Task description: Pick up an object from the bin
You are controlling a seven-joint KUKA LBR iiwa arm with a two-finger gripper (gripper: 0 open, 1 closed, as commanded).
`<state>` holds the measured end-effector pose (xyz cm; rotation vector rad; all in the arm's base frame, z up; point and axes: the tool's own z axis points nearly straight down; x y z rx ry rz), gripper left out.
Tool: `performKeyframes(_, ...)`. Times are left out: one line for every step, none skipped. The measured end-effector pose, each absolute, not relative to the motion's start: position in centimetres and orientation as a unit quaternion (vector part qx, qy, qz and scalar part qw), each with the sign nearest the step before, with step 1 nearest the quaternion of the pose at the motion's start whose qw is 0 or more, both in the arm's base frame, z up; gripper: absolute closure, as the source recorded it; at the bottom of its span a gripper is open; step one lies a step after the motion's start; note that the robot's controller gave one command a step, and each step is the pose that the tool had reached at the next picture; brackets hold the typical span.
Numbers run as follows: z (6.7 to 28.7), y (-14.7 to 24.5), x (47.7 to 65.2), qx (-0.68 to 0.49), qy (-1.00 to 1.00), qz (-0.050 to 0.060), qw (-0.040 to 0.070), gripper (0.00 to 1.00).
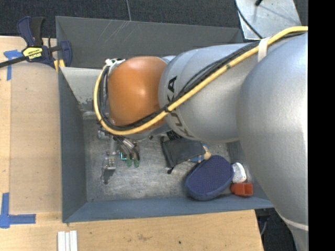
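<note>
**Item 1. Bin.** Grey metal, with sloped walls and a scuffed, speckled floor. Clock directions below are read from the middle of the floor, with 12 o'clock at the top of the camera view.

**Item 2. Arm.** Silver-grey, it enters from 3 o'clock and covers the floor from 12 through 3 o'clock. An orange cover caps the wrist. A yellow cable runs along the arm and loops under the cover.

**Item 3. End effector.** It hangs below the orange cover at about 9 o'clock, low over the floor, near the left wall but apart from it. State: cannot tell whether it is set wide or narrow, as its metal parts show only as a dark cluster. Whether it grips anything also cannot be told.

**Item 4. Small green piece.** The nearest thing to the end effector, it lies on the floor just beside it, at its 3 o'clock. Contact cannot be told.

**Item 5. Dark grey flat piece.** Roughly rectangular and tilted, it lies near the floor's middle, partly under the arm.

**Item 6. Dark blue oval pad.** It has a textured face and lies at 5 o'clock against the near wall, just beside item 5.

**Item 7. White piece.** Small and rounded, at 4 o'clock, touching the pad's right end.

**Item 8. Red piece.** Small and blocky, at 4 o'clock, directly below the white piece in the corner.
</note>
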<state>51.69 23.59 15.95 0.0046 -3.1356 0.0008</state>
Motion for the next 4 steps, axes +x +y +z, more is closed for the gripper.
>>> performKeyframes(7.2, 18.1, 55.3, 0.106, -0.994, -0.002, -0.002, 0.0)
performKeyframes(9.7, 8.6, 59.7, 0.197, -0.98, 0.002, -0.004, 0.0)
performKeyframes(12.6, 2.9, 57.5, 0.185, -0.983, 0.001, -0.001, 0.0)
performKeyframes(7.9, -0.1, 56.7, 0.348, -0.937, 0.0, -0.006, 0.0)
